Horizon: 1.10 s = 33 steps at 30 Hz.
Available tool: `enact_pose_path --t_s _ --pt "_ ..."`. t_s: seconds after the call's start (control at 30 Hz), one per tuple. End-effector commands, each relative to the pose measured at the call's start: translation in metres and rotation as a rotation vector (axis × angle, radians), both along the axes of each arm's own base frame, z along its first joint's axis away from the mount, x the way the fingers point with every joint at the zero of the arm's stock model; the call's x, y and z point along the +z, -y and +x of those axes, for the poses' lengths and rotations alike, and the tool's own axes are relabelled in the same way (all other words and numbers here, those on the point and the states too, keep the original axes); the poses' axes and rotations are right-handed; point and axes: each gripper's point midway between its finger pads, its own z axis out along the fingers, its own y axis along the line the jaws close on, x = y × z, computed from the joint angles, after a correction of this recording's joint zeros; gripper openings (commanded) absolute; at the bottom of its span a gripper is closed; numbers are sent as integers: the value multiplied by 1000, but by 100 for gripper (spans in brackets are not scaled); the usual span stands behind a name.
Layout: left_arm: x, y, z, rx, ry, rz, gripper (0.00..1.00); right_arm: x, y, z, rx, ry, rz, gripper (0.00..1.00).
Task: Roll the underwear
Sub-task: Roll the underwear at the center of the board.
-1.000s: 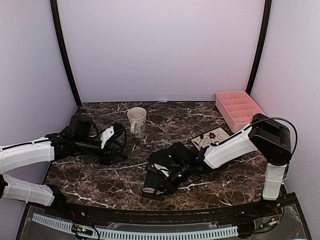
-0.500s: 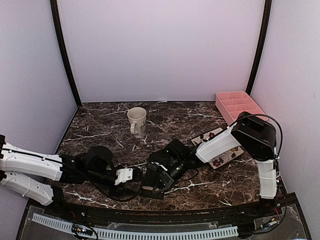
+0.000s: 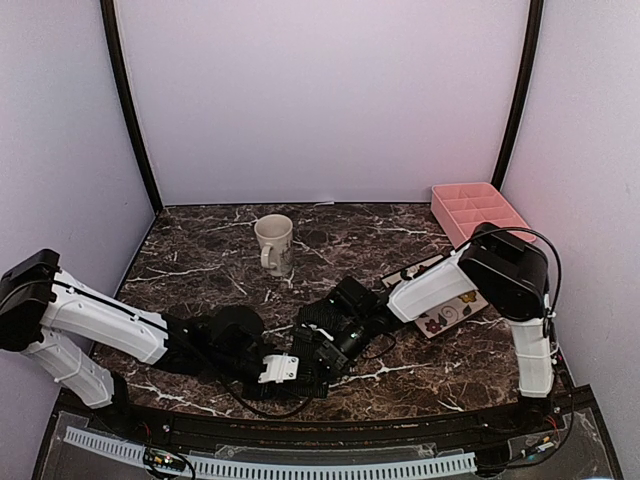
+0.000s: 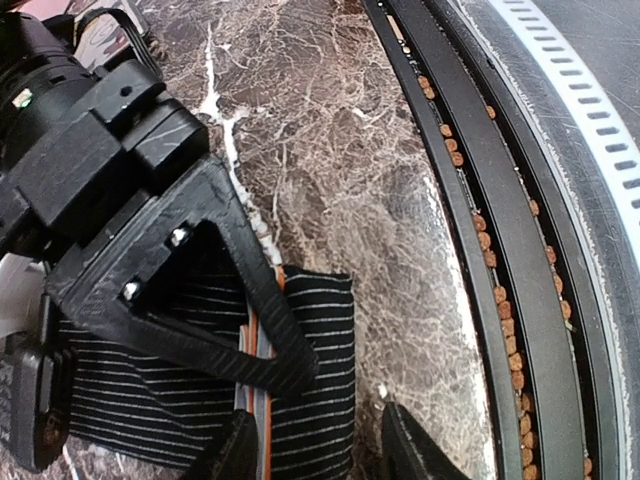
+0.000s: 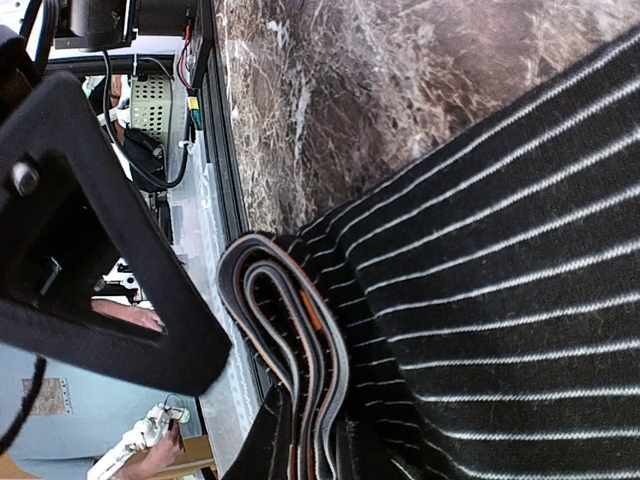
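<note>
Black ribbed underwear [image 4: 320, 320], roll starting: right pincer [image 5: 315, 445] is clamping the folded edge; left pincer [image 4: 320, 455], apart, is straddling the corner; closing and turning likely coming next.

Black pinstriped underwear [image 4: 312, 335], folded flat

The underwear [image 4: 315, 330] black with thin white stripes, perhaps grey inside; table [image 3: 200, 250] brown, white-veined marble.

Soft even pinkish light, faint shadows; top cam sharp, wrist cams blur near lens
</note>
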Motion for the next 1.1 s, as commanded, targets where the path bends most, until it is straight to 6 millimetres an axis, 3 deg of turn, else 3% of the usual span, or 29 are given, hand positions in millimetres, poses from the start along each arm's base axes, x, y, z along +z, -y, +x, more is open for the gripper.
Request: enact_pose_path --t_s 0.0,0.13,0.23,0.5,0.67,0.83,0.93,1.07 --pt "-4 9 0 -38 19 5 43 -29 11 8 -37 17 -103 0" --pt "-33 -1 -5 -21 -55 107 41 -26 11 11 -36 31 -96 0" --pt "-48 -9 -13 11 -145 168 31 -16 9 18 -46 70 -76 4" --pt "-50 -13 -46 -36 -375 211 9 24 16 49 -114 269 -26 36" --pt "-54 -13 -50 -19 -567 243 7 42 45 58 -176 482 -19 42" --pt "-46 -9 -41 8 -757 219 6 80 68 49 -215 788 72 46" --pt "-42 -6 -30 34 -877 199 5 92 74 35 -208 913 106 47" --pt "-41 0 -10 84 -1064 231 6 83 72 4 -103 1034 99 47"
